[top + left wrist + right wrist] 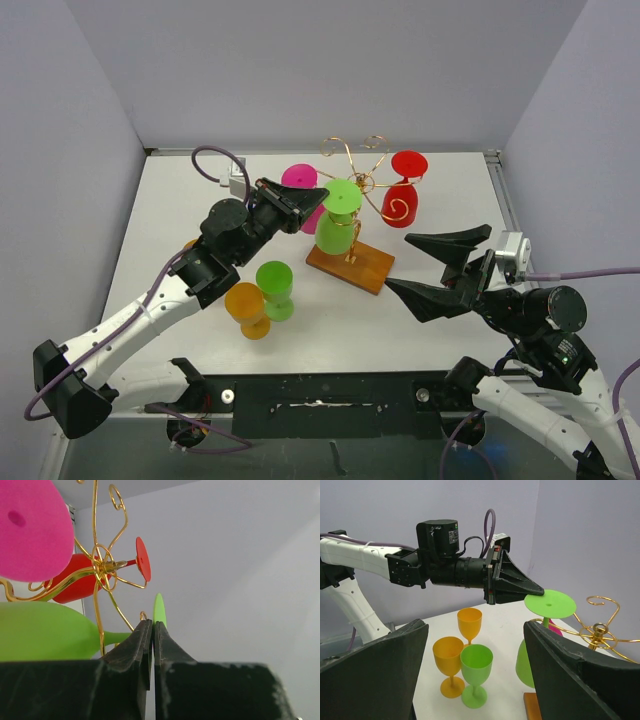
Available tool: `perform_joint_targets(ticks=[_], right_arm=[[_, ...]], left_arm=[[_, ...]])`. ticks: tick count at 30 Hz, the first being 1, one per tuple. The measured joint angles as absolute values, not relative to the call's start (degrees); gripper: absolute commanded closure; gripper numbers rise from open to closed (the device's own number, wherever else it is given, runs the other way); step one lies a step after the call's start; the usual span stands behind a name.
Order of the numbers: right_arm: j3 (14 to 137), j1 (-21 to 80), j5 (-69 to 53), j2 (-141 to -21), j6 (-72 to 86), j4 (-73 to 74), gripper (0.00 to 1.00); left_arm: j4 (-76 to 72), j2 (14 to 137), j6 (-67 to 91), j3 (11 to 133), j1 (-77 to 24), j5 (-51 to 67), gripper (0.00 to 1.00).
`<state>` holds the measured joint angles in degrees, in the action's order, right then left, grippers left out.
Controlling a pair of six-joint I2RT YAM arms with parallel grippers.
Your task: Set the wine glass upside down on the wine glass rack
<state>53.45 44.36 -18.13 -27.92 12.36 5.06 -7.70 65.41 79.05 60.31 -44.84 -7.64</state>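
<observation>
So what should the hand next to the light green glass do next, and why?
Probably open the left hand and pull it back a little from the lime green wine glass. That glass already hangs upside down on the wine glass rack. The hand is shut on the edge of the glass's foot. The right hand is open and empty.

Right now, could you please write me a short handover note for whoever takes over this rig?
Left gripper: fingers shut on the foot rim of the lime glass.
Right gripper: fingers open, empty, beside the rack.
Done: lime glass, pink glass and red glass hang upside down on the rack.
To do: two orange glasses and a green glass stand upright on the table.
</observation>
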Motion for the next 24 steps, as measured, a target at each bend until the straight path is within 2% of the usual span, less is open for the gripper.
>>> perform_joint_targets(ticks=[24], right_arm=[[52.99, 44.36, -17.52, -27.90, 13.17, 3.46, 0.20]], left_arm=[[-6.66, 60.01, 78.35, 55.51, -44.53, -5.13, 1.00]])
